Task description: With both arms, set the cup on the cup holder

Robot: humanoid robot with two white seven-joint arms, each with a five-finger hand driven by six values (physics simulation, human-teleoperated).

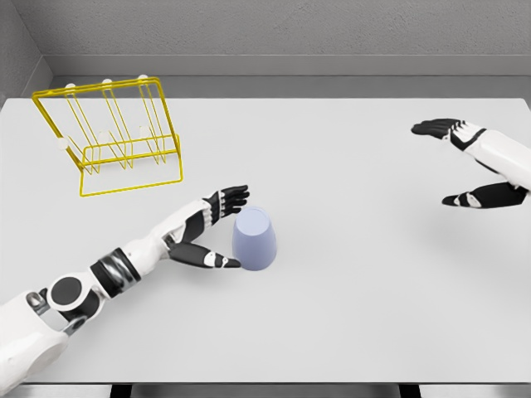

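The cup (254,239) stands upside down on the white table (348,315), left of centre and nearer the front edge than the back. It is pale lavender, wider at the bottom than at the top.

The left hand (211,228) is just beside the cup on its left. Its fingers (232,197) are spread and reach past the cup's upper left side; its thumb (211,258) points at the cup's lower left wall. Whether thumb or fingers touch the cup cannot be determined. The hand holds nothing.

The table surface to the right of the cup and in front of it is bare up to the edges.

The yellow wire cup holder (112,137) stands at the far left rear of the table, well apart from the cup, tilted back, with white-tipped pegs along its upper bar. Its left corner lies near the table's left edge.

The right hand (477,166) is at the far right, well apart from the cup, fingers and thumb spread wide, holding nothing. Its forearm is cut off by the picture's right edge.

The left arm's shoulder is cut off at the lower left corner.
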